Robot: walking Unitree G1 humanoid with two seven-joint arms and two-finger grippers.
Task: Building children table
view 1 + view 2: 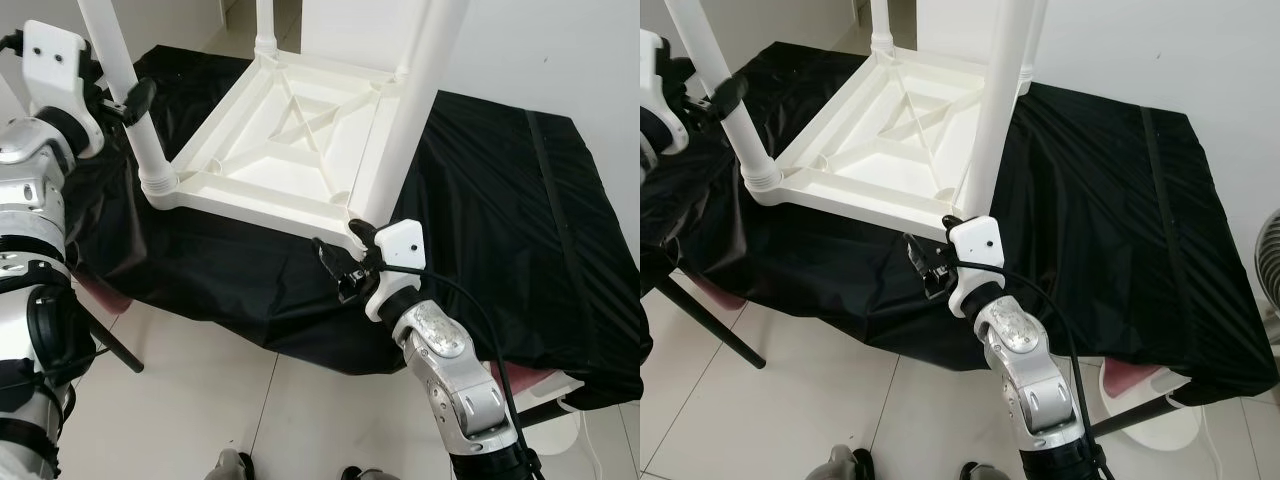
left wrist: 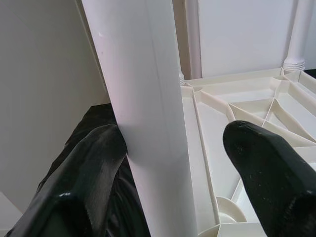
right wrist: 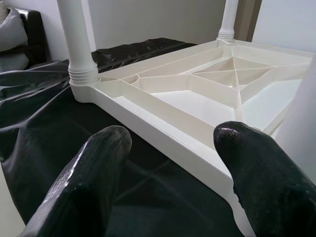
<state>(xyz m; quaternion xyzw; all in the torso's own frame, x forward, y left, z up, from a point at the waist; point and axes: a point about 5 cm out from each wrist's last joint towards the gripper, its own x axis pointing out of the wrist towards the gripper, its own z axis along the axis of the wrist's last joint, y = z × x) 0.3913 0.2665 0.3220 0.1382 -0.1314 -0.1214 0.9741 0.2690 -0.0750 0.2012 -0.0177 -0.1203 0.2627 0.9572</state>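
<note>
A white plastic children's table (image 1: 290,130) lies upside down on a surface draped in black cloth (image 1: 500,200), with its legs pointing up. My left gripper (image 1: 125,100) is open around the front-left leg (image 1: 130,90), well above its socket. In the left wrist view one finger (image 2: 94,173) rests against that leg (image 2: 148,123) and the other finger (image 2: 266,173) stands apart from it. My right gripper (image 1: 337,268) is open and empty, low at the table's front-right corner beside the front-right leg (image 1: 410,110). In the right wrist view its fingers (image 3: 89,182) point along the table's front rim (image 3: 163,118).
The black cloth hangs over the near edge onto a white tiled floor (image 1: 200,400). A black stand leg (image 1: 110,345) slants out at the lower left. Shoes (image 1: 235,465) show at the bottom edge. A fan (image 1: 1270,270) stands at the far right.
</note>
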